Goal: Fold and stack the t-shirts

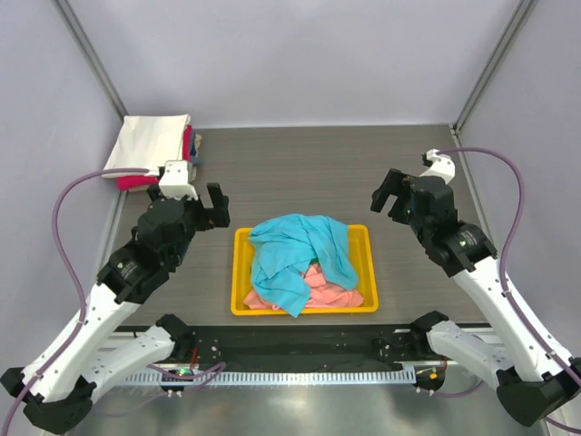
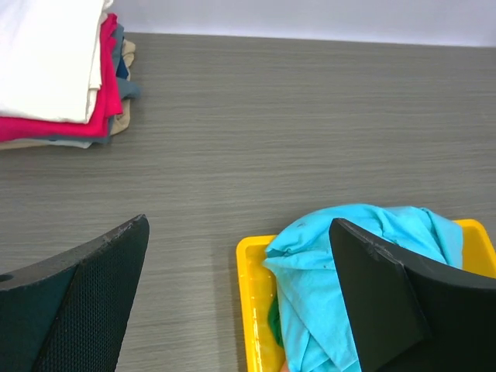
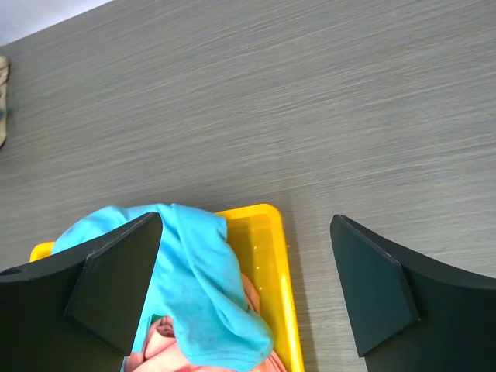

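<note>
**Jaws gaping on both arms, shirt heap lying between them**

Left gripper point(image 1: 209, 212) and right gripper point(image 1: 388, 202) are hanging over the table point(image 1: 309, 168) with fingers spread wide, holding nothing. They are flanking the yellow tray point(image 1: 239, 272) by the table's near edge. A folded stack point(image 1: 150, 145) is sitting at the far left corner. In the tray, the turquoise t-shirt point(image 1: 300, 254) is lying crumpled on top of a salmon-pink t-shirt point(image 1: 329, 289). The heap is lying inward of both jaws and shows no clear long axis. Neither arm is looking clearly nearer.
</note>
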Available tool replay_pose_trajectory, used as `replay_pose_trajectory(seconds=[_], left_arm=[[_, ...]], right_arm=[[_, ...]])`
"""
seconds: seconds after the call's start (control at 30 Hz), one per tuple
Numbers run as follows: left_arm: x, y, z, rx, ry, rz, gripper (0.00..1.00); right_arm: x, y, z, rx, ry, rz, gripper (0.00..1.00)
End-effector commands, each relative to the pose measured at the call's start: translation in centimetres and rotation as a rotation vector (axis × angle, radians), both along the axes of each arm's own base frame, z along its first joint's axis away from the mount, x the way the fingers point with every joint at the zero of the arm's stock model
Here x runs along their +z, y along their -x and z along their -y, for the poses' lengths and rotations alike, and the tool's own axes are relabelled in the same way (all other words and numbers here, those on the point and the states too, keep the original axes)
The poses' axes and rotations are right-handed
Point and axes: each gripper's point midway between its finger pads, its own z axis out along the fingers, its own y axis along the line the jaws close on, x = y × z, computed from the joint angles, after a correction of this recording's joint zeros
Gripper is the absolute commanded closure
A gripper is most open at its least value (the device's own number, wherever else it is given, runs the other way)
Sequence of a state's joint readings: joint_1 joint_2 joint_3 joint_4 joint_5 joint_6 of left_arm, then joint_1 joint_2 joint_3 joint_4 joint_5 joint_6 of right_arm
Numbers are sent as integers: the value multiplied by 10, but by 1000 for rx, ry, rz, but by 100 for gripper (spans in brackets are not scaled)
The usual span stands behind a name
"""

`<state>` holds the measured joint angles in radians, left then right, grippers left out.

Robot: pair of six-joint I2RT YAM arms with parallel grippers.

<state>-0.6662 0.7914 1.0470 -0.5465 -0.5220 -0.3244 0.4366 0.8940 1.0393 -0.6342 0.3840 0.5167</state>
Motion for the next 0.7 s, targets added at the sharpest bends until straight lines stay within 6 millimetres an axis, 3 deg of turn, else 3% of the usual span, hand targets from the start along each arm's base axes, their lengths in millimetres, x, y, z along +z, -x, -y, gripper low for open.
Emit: replay_pose_trajectory(seconds=[0.0,0.2,0.27,0.37,0.43,0.63,0.67], left_arm=[[20,1,-1,-11,55,102,0],[18,11,13,-156,105,174,0],[12,6,13,-129,113,147,0],[-5,-9,-5,8,47,46,0],[-11,-11,-17,75,-9,5,0],[-9,-8,-23,78,-11,47,0],[-8,-7,-23,77,-8,57,0]], right_arm=[[5,-7,-22,108,-35,41,4],[-34,3,-84,330,-109,-53,4],[-55,11,-109,385,-67,-101,4],[-87,18,-131,408,-4,-183,9],[-103,20,-137,413,14,-228,9],[-144,20,-142,414,68,-324,14],[-147,19,-143,415,73,-328,20]])
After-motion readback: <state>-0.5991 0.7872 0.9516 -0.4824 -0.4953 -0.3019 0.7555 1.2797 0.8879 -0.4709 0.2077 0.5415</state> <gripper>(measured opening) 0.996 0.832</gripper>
